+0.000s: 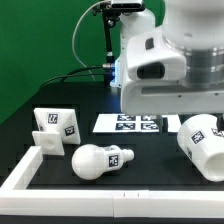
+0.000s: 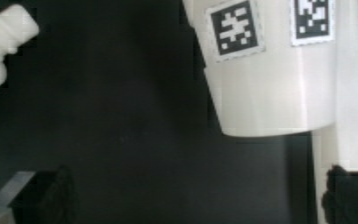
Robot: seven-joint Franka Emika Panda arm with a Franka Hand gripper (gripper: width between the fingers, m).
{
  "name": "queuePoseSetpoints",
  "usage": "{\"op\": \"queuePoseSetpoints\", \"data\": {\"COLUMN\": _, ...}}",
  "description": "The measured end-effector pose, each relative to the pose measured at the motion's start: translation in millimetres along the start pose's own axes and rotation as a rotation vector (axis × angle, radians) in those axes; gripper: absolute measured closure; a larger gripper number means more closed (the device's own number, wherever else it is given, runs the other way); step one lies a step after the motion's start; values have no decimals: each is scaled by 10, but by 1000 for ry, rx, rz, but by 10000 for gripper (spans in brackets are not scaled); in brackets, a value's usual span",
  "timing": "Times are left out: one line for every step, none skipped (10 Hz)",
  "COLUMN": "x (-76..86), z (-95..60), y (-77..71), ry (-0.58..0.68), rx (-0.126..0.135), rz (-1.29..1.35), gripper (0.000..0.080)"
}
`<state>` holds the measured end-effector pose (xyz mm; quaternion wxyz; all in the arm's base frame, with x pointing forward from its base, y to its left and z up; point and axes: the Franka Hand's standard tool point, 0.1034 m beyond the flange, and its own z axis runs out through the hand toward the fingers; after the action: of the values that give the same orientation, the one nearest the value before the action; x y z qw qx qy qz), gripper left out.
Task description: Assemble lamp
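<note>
bulb: white, rounded, tagged | shade: white, tapered, tagged | base: blocky

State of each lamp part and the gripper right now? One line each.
base: lying on its side on the table, nothing fitted
bulb: lying on its side, loose
shade: lying on its side, loose
gripper: open, holding nothing

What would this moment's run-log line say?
gripper: open, empty | lamp shade: lying on side | lamp bulb: loose | lamp base: separate
</note>
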<state>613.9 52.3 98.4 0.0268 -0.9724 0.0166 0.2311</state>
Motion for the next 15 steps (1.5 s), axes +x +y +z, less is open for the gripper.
{"op": "queuePoseSetpoints", "data": {"x": -53, "z": 39, "y": 9, "ry": -73, "rx": -3, "rz": 0, "gripper": 100}}
{"op": "queuePoseSetpoints", "data": {"x": -71, "z": 74, "y": 16, "ry": -128, "rx": -5, "rz": 0, "gripper": 100}}
{"op": "queuePoseSetpoints", "data": {"x": -133, "z": 124, "y": 30, "ry": -229, "rx": -9, "rz": -1, "gripper": 100}}
{"op": "queuePoseSetpoints", "data": {"x": -191, "z": 156, "y": 36, "ry": -347, "rx": -7, "rz": 16, "gripper": 100}}
{"op": "queuePoseSetpoints", "data": {"x": -120, "z": 202, "y": 25, "ry": -391, "rx": -5, "rz": 20, "gripper": 100}}
{"op": "queuePoseSetpoints", "data": {"x": -67, "z": 162, "y": 14, "ry": -367, "rx": -2, "rz": 40, "gripper": 100}}
{"op": "queuePoseSetpoints", "data": {"x": -56, "z": 130, "y": 9, "ry": -344, "rx": 0, "rz": 35, "gripper": 100}}
{"op": "queuePoseSetpoints", "data": {"x": -71, "z": 127, "y": 3, "ry": -329, "rx": 0, "rz": 35, "gripper": 100}}
{"op": "queuePoseSetpoints", "data": {"x": -118, "z": 128, "y": 1, "ry": -320, "rx": -1, "rz": 35, "gripper": 100}}
{"op": "queuePoseSetpoints", "data": {"x": -196, "z": 128, "y": -1, "ry": -324, "rx": -1, "rz": 49, "gripper": 100}}
{"op": "queuePoseSetpoints", "data": {"x": -326, "z": 151, "y": 4, "ry": -366, "rx": 4, "rz": 70, "gripper": 100}}
{"op": "queuePoseSetpoints", "data": {"x": -282, "z": 199, "y": 2, "ry": -393, "rx": 9, "rz": 78, "gripper": 100}}
{"op": "queuePoseSetpoints", "data": {"x": -173, "z": 172, "y": -18, "ry": -360, "rx": 13, "rz": 76, "gripper": 100}}
{"op": "queuePoseSetpoints", "data": {"x": -130, "z": 140, "y": -50, "ry": -322, "rx": 14, "rz": 73, "gripper": 100}}
{"op": "queuePoseSetpoints", "data": {"x": -79, "z": 162, "y": -110, "ry": -278, "rx": 8, "rz": 66, "gripper": 100}}
